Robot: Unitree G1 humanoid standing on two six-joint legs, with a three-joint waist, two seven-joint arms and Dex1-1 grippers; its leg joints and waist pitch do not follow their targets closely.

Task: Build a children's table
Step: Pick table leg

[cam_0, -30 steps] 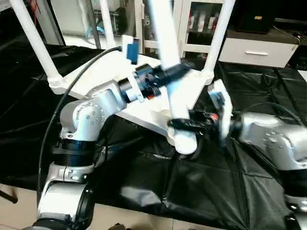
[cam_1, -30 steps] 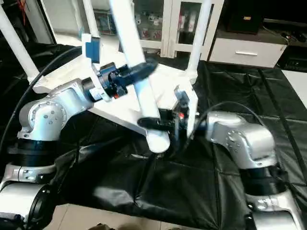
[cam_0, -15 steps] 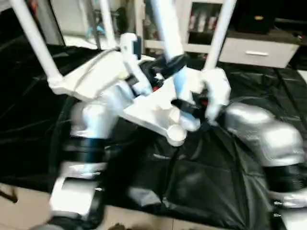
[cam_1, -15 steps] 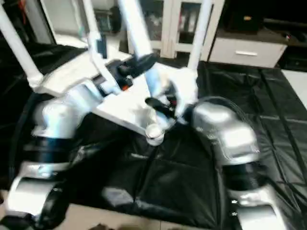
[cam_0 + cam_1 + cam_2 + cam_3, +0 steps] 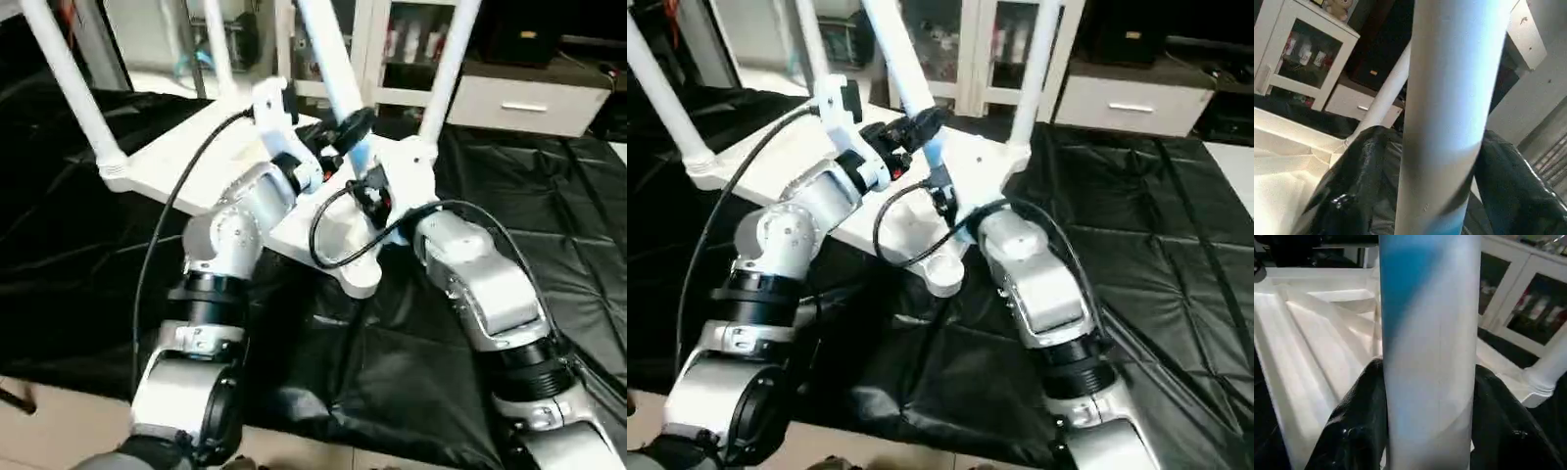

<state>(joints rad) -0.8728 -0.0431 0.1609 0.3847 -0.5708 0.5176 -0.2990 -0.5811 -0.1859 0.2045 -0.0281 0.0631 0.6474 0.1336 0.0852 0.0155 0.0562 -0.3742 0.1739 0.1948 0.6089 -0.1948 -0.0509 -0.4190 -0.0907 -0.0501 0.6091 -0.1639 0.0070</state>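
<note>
Work surface is draped in a black, creased sheet [image 5: 411, 372] with visible fold lines, and a strip of pale floor [image 5: 39, 431] shows along its near edge. Behind it: a white glass-door cabinet [image 5: 970, 49] with small items on its shelves, and just beside that a low white drawer unit [image 5: 529, 103] with a dark box [image 5: 524, 29] on top. Light falls from the far left side, where the floor [image 5: 162, 78] looks bright.

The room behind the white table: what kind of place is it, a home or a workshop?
Probably a lived-in room, like a home or showroom. A white glass-door cabinet holds small items, a low drawer unit stands beside it, and a black sheet covers the work surface.
</note>
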